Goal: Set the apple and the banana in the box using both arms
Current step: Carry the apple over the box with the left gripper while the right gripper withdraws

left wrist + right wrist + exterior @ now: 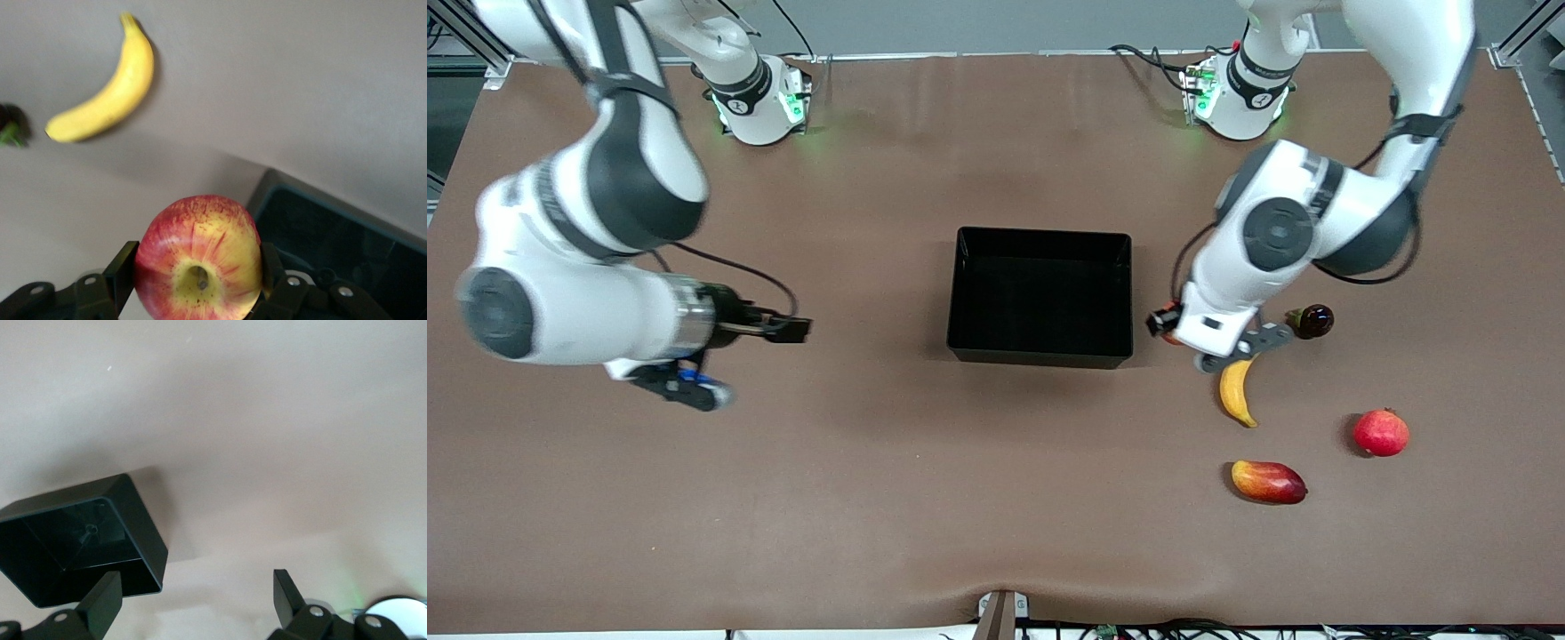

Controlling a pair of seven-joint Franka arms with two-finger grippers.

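Clamping one apple [199, 265], left jaws hover near one banana [1236, 392]; right jaws apart.

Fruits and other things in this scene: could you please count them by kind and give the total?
apple, held in the left gripper: 1
banana: 1
mango: 1
round red fruit: 1
small dark fruit with a green stem: 1
box, nothing in it: 1
right gripper, open, nothing in it: 1
Total: 5 fruits, 1 box, 2 grippers
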